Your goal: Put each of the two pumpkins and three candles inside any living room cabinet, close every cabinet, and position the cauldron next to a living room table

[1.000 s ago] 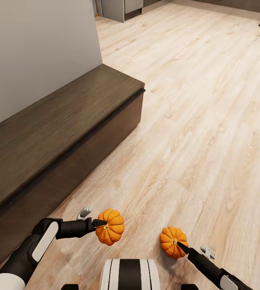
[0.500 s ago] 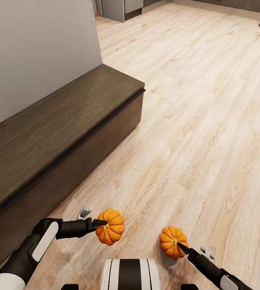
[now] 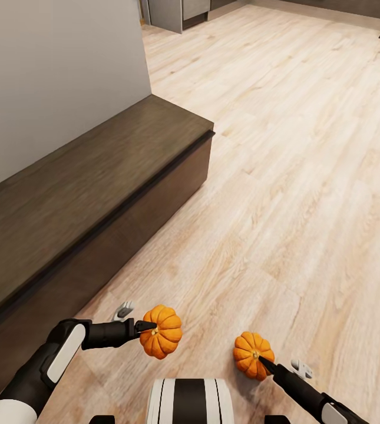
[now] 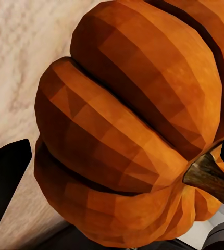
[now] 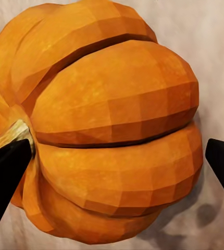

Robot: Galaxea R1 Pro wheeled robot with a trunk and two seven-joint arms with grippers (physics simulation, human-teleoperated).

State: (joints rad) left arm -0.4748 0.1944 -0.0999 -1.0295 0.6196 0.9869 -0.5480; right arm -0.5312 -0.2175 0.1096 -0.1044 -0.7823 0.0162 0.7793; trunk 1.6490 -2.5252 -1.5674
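Observation:
Two ribbed orange pumpkins hang above the plank floor just in front of my trunk. My left gripper (image 3: 148, 327) is shut on one pumpkin (image 3: 162, 331), whose ribs and brown stem loom large in the left wrist view (image 4: 133, 130). My right gripper (image 3: 261, 357) is shut on the other pumpkin (image 3: 251, 353), seen close up between the dark fingertips (image 5: 5, 172) in the right wrist view (image 5: 112, 125). The long, low, dark brown cabinet (image 3: 89, 194) runs along the grey wall to my left, its fronts closed. Candles and cauldron are out of view.
Light wood plank floor (image 3: 307, 176) stretches ahead and to the right. A pale grey wall (image 3: 54, 76) stands behind the cabinet. Grey kitchen units (image 3: 178, 12) sit at the far end of the floor.
The whole view has shifted slightly, so the camera moved a little; the cabinet corner sits marginally lower and to the right. Both pumpkins stay held in the same place relative to me.

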